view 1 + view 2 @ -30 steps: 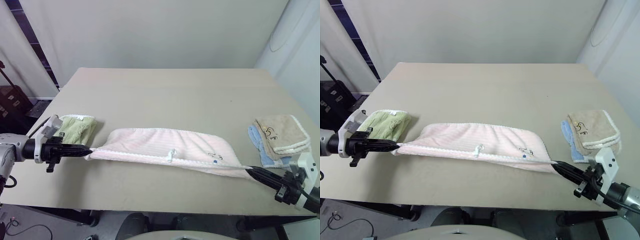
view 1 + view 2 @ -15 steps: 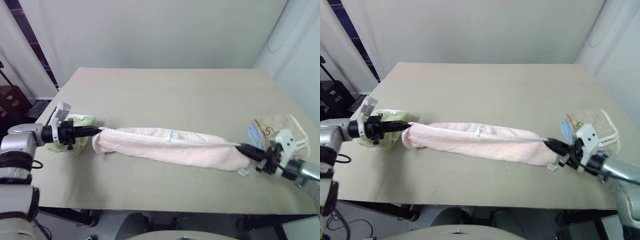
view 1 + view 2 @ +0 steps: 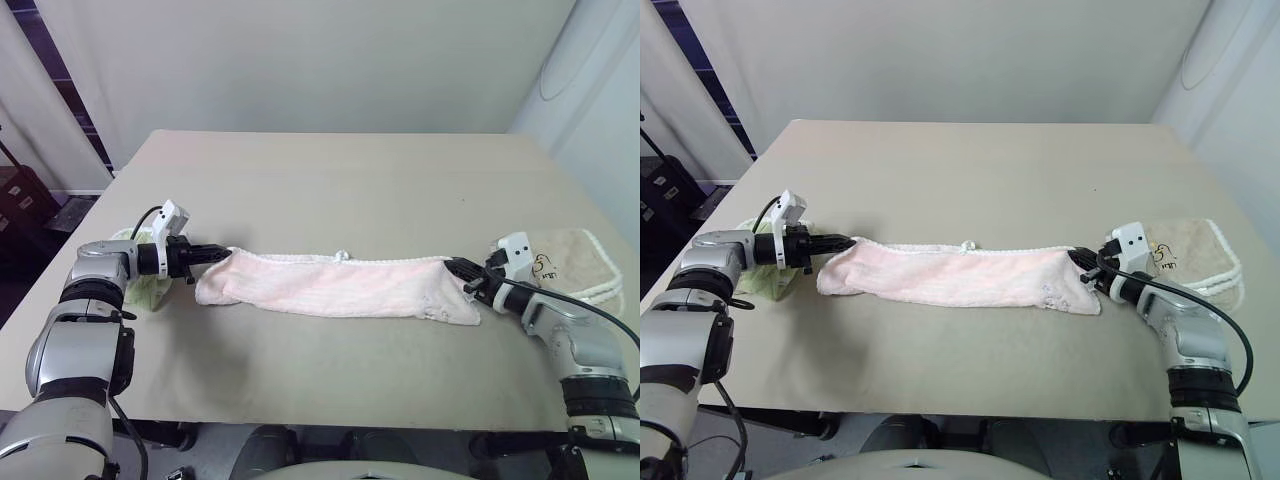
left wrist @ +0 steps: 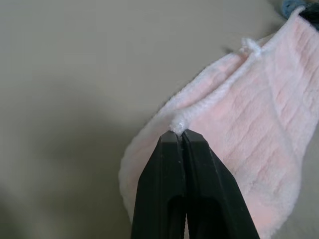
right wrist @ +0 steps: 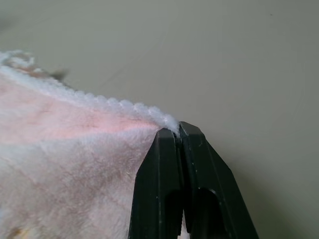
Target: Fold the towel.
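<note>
Both pincers are clamped on the towel (image 3: 335,285), 1 at each end. Left gripper (image 3: 222,254) has its 2 black fingers (image 4: 169,164) pressed together on the white trimmed edge at the towel's left far corner; in the left wrist view the white trim bunches right at the fingertips. Right gripper (image 3: 455,268) grips the same way, its fingers (image 5: 192,149) closed on the beaded white trim at the towel's right far corner.

Between them the pale pink towel lies folded into a long, narrow band across the table (image 3: 330,180), roughly parallel to the table's near edge and about midway between the near and far edges. Its white trimmed edge runs along the far side of the band, and a tiny white loop (image 3: 343,254) sticks up from that edge near the middle. The left end of the band sags into a rounded lobe just beyond the left gripper; the right end is squarer, with a faint grey mark (image 3: 1048,291) near its near corner.

Beside the left arm, close to the table's left edge, a light green towel (image 3: 140,285) lies partly hidden by the arm. Near the table's right edge, just past the right gripper, sits a folded beige towel (image 3: 575,262) with white trim and a dark embroidered mark.
</note>
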Robot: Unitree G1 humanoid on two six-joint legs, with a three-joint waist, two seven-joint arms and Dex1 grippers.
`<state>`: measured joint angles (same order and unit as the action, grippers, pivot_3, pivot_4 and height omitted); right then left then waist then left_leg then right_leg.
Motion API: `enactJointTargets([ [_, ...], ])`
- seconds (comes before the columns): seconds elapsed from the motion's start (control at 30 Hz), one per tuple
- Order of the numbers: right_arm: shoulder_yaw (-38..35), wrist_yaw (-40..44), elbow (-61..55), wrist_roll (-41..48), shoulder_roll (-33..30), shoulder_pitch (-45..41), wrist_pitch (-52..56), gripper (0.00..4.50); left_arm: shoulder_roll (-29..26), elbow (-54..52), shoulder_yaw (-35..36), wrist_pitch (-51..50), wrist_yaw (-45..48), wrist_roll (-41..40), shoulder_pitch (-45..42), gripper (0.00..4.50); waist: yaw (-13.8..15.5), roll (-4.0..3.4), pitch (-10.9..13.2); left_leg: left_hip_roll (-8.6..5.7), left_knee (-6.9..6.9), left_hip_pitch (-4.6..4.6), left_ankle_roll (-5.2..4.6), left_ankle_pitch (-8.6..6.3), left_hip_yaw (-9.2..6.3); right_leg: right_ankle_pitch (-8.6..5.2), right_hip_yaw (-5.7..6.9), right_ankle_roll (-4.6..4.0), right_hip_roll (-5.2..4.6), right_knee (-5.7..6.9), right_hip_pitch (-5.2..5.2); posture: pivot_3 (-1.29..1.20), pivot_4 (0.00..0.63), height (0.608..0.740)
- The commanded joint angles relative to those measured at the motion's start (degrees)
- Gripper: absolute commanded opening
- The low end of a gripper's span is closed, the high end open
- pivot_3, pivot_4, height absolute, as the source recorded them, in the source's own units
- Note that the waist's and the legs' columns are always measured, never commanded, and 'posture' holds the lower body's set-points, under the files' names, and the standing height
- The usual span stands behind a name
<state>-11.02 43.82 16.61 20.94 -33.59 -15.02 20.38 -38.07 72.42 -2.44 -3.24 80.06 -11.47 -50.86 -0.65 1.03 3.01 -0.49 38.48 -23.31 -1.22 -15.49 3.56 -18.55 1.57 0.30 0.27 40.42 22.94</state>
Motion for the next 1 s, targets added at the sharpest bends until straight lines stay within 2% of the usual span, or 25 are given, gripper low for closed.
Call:
enactJointTargets([
  [0.03, -1.0, -0.4, 1.9, 0.1, 1.4, -3.1, -2.9, 0.0, 0.3, 0.2, 2.5, 2.1, -1.4, 1.0, -0.7, 0.02, 0.0, 0.0, 0.0, 0.02, 0.07, 0.0, 0.0, 0.0, -0.01, 0.0, 0.0, 0.0, 0.0, 0.05, 0.0, 0.0, 0.0, 0.74],
  [0.1, -0.9, -0.5, 3.4, 0.1, 2.2, -4.1, -3.6, 0.0, 1.0, 0.7, 4.1, 2.5, -4.6, 1.1, -0.9, 0.02, 0.0, -0.01, 0.0, 0.03, 0.21, -0.01, 0.0, 0.0, 0.0, 0.0, 0.0, 0.0, 0.0, 0.16, -0.01, 0.0, 0.0, 0.74],
  [0.43, -0.7, -0.3, 11.2, -1.0, 2.8, -8.7, -6.3, 0.0, 2.7, 1.4, 6.6, 2.0, -7.3, 2.4, -0.6, 0.02, 0.0, -0.01, 0.0, 0.03, 0.77, 0.04, -0.07, -0.01, 0.0, 0.05, 0.0, 0.01, -0.07, 0.74, -0.06, 0.0, 0.0, 0.74],
  [0.57, -0.3, -0.5, 14.7, -2.3, 3.0, -10.0, -7.3, 0.0, 3.3, 1.7, 7.5, 2.0, -9.4, 2.9, -0.2, 1.02, -0.1, -0.01, 0.0, 0.03, 0.77, 0.03, -0.07, -0.01, 0.0, 0.06, 0.0, 0.01, -0.07, 0.73, -0.05, 0.0, 0.0, 0.74],
  [0.67, -0.7, -1.2, 15.9, -2.0, 3.4, -11.1, -6.0, 0.0, 3.5, 1.7, 7.9, 1.4, -9.1, 3.0, -0.3, 2.1, -0.1, -0.01, 0.0, 0.04, 0.76, 0.02, -0.07, -0.01, 0.01, 0.05, 0.0, 0.01, -0.07, 0.73, -0.04, 0.0, 0.0, 0.74],
  [0.77, -0.9, 1.3, 15.6, 0.0, 3.5, -11.8, -2.6, 0.65, 3.8, 1.9, 8.2, 0.7, -9.9, 3.1, -0.3, 3.11, -0.1, -0.01, 0.0, 0.04, 0.76, 0.02, -0.07, -0.01, 0.01, 0.06, 0.01, 0.01, -0.07, 0.75, -0.03, 0.0, 0.0, 0.74],
  [0.87, -1.1, 2.0, 13.1, 1.1, 3.7, -11.4, -0.8, 1.77, 3.8, 1.8, 8.5, 0.3, -9.8, 3.1, -0.3, 4.26, -0.1, -0.01, 0.0, 0.04, 0.76, 0.03, -0.06, -0.01, 0.01, 0.06, 0.0, 0.0, -0.08, 0.74, -0.04, 0.0, 0.0, 0.74],
  [0.9, -1.4, 2.0, 11.8, 1.9, 3.7, -11.3, 0.6, 2.14, 3.8, 1.7, 8.8, 0.6, -10.0, 2.9, -0.3, 4.5, -0.1, -0.01, 0.0, 0.04, 0.76, 0.02, -0.07, -0.01, 0.01, 0.06, 0.0, 0.0, -0.08, 0.74, -0.03, 0.0, 0.0, 0.74],
  [0.97, -3.3, 1.8, 8.4, 5.3, 3.4, -11.0, 5.4, 2.76, 3.8, 1.0, 9.5, 3.9, -11.8, 3.1, -0.1, 4.5, -0.1, -0.01, 0.0, 0.04, 0.76, -0.01, -0.06, -0.01, 0.01, 0.06, 0.0, 0.0, -0.08, 0.75, 0.0, 0.0, 0.0, 0.74],
  [1.0, -5.0, 1.0, 6.7, 7.6, 3.0, -11.1, 8.6, 2.76, 3.7, 0.7, 10.0, 5.3, -12.4, 3.0, -0.3, 4.5, -0.1, -0.01, 0.0, 0.04, 0.76, -0.01, -0.07, -0.01, 0.01, 0.06, 0.0, 0.0, -0.09, 0.74, 0.01, 0.0, 0.0, 0.74],
])
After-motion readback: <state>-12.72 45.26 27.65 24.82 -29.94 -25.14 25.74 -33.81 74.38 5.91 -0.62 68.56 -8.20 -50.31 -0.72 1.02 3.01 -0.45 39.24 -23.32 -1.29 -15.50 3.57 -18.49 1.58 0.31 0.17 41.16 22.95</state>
